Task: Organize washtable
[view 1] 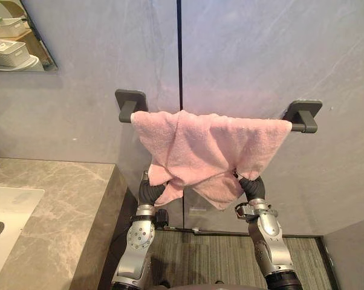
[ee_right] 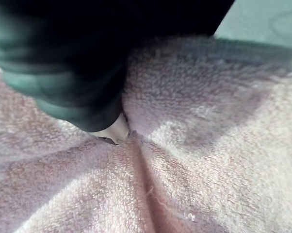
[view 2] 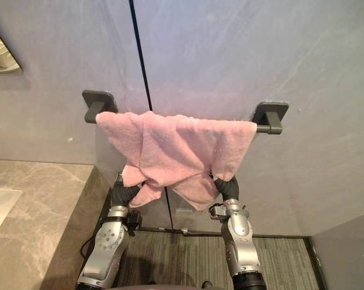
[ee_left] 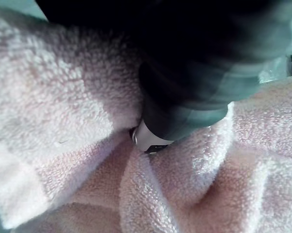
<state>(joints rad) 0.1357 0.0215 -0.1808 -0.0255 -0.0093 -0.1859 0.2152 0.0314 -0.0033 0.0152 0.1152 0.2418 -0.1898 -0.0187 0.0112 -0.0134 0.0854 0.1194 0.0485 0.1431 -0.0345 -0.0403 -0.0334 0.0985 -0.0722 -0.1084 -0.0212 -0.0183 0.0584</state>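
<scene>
Pink towel (view 1: 200,148) swallows the left hand (view 1: 150,192) and right hand (view 1: 252,186) in its lower corners, nearest the camera; both hands grip the cloth. Beyond them it hangs bunched and crossed over the dark towel bar (view 1: 298,127) on the grey wall (view 1: 260,54). A downward tug on one corner, unmatched by the other, would likely slide it off onto the floor (view 1: 218,260).

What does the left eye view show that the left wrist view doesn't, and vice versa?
Left eye view: the towel bar, the stone counter with its sink, a mirror corner, and the right robot hand under the pink towel. Left wrist view: the towel's fluffy pile and folds up close. Both: the pink towel and the left robot hand, its dark cover pressed into it.
</scene>
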